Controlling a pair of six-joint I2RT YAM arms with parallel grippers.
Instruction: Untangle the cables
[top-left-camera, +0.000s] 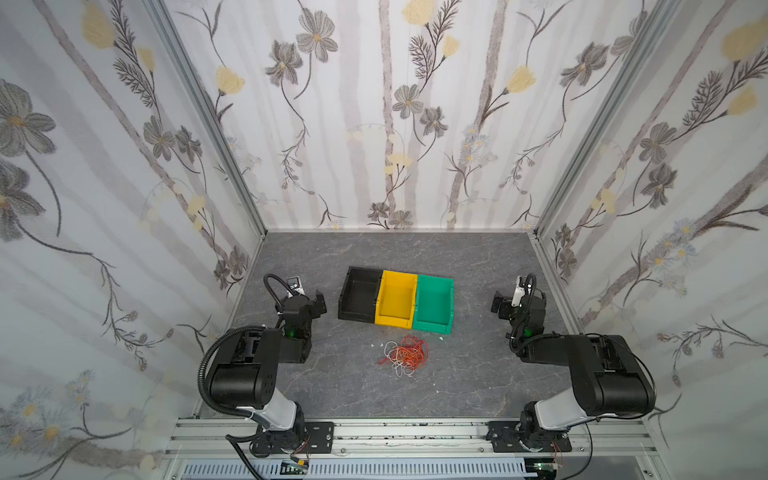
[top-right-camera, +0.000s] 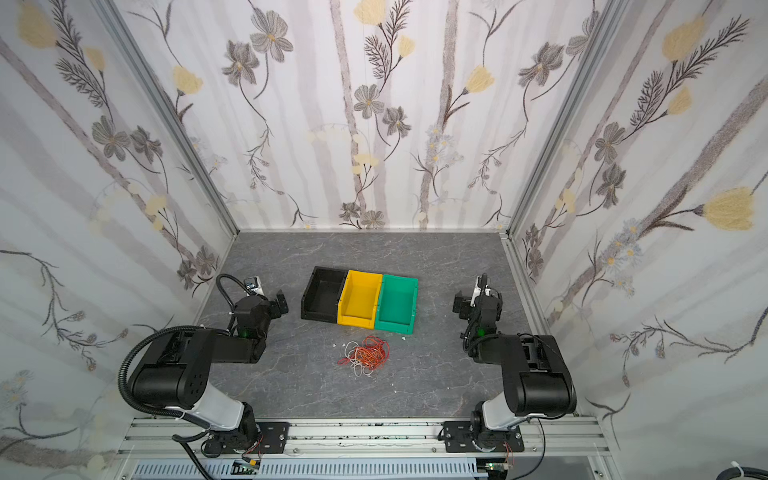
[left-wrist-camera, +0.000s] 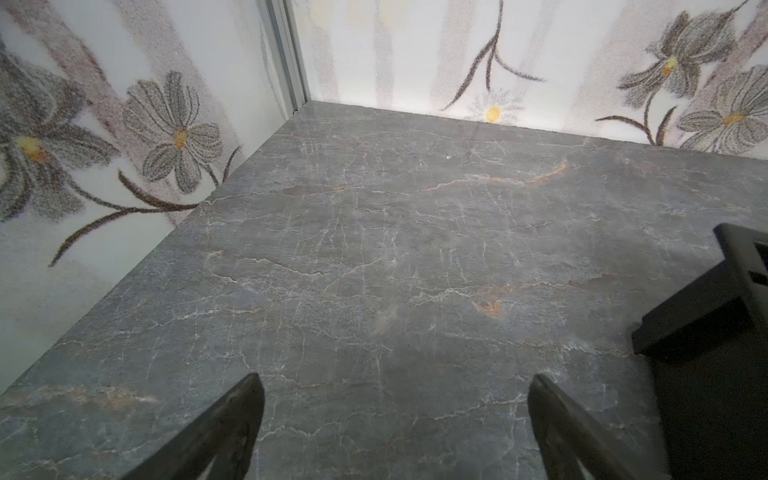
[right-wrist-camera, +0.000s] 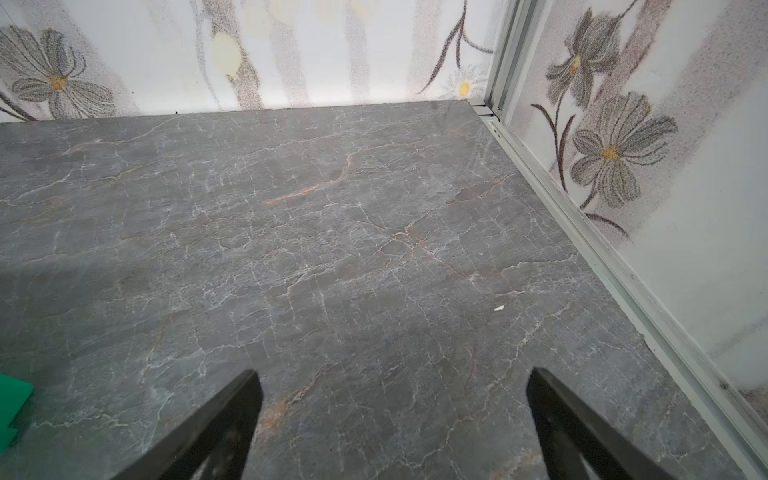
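The cables (top-left-camera: 405, 355) lie as one tangled heap of thin red, orange and white wires on the grey marbled table, just in front of the bins; both top views show the cables (top-right-camera: 368, 355). My left gripper (top-left-camera: 319, 302) hovers to the left of the black bin, well away from the heap, open and empty. My right gripper (top-left-camera: 498, 305) hangs to the right of the green bin, also open and empty. In the left wrist view the left gripper (left-wrist-camera: 395, 376) has only bare table between its fingers. The same holds for the right gripper (right-wrist-camera: 394, 371). Neither wrist view shows the cables.
Three bins stand in a row behind the heap: a black bin (top-left-camera: 365, 271), a yellow bin (top-left-camera: 399, 275) and a green bin (top-left-camera: 435, 278). Flowered walls enclose the table (top-left-camera: 332, 386) on three sides. Small white scraps lie near the heap.
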